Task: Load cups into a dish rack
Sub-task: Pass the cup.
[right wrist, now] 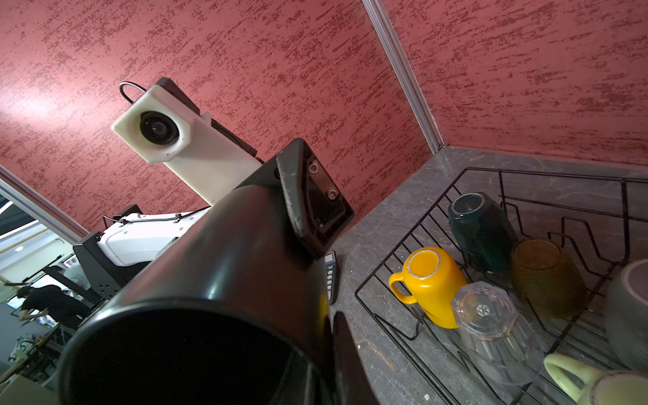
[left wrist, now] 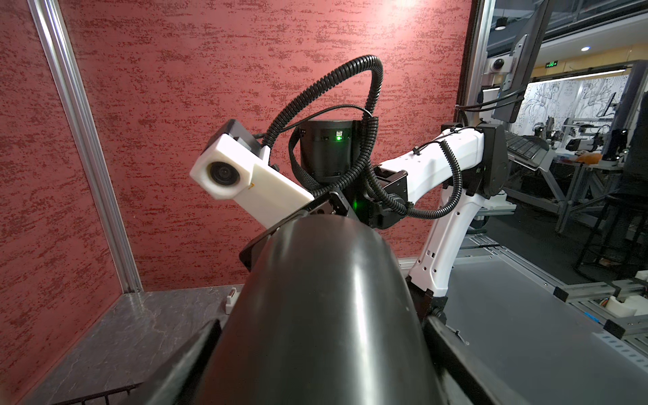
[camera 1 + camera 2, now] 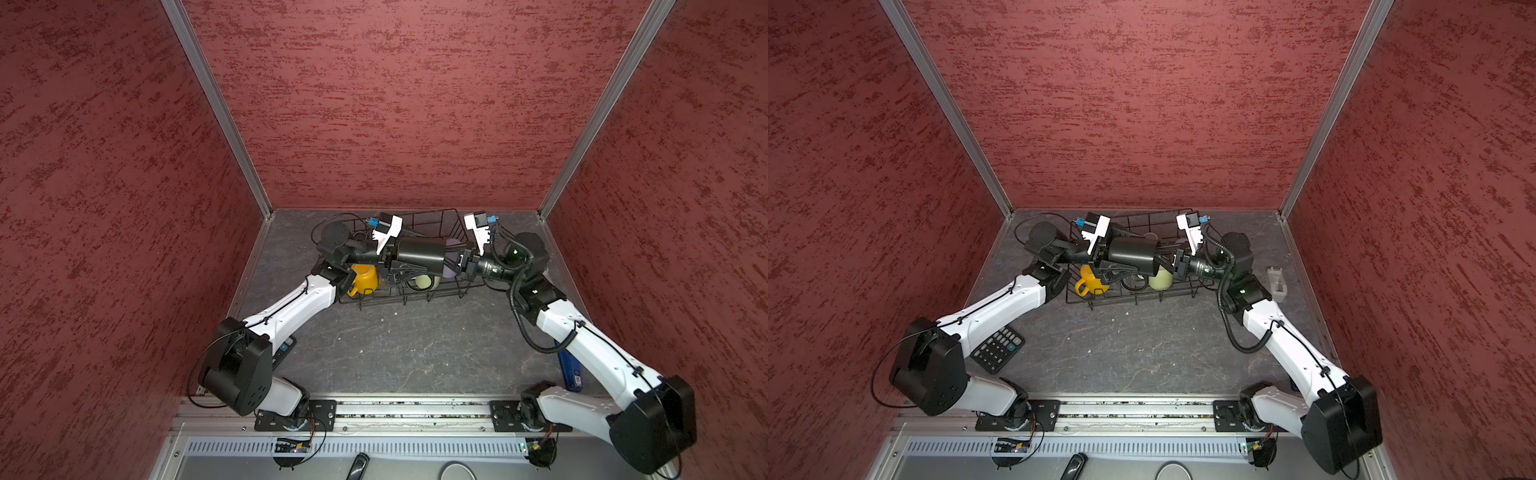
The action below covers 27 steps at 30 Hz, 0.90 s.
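Two grips on the black mug (image 3: 419,253), over the rack (image 3: 432,224): right claw (image 3: 451,266) pinches rim, left claw (image 3: 405,254) clasps base; we'd release right.

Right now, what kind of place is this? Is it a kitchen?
Probably a robot test booth in a lab, not a kitchen: red panel walls in metal framing, two robot arms bolted to a rail, and workbenches with equipment visible past the open side.
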Motion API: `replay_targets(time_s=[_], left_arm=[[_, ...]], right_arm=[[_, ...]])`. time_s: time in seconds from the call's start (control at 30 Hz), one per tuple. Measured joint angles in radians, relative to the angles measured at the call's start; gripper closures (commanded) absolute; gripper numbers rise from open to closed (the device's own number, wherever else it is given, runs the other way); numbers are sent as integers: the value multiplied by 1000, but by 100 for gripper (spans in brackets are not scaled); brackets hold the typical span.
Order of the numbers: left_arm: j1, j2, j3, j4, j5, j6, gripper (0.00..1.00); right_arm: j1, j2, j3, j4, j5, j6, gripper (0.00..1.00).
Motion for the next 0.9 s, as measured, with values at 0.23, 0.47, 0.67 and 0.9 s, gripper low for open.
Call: replay_targets(time_s=[0.23, 0.47, 0.67, 0.9], left_arm=[[0, 8, 8, 11, 7, -8, 14], [-5, 16, 11, 14, 13, -14, 12], [-11, 27, 17, 12, 23, -20, 26], [-11, 27, 40, -34, 26, -6, 42]], right_arm=[[0, 1, -7, 25, -5, 16, 100], [0, 5, -19, 50, -10, 32, 100], [0, 11, -23, 65, -19, 44, 100], [-3, 11, -23, 74, -18, 51, 100]])
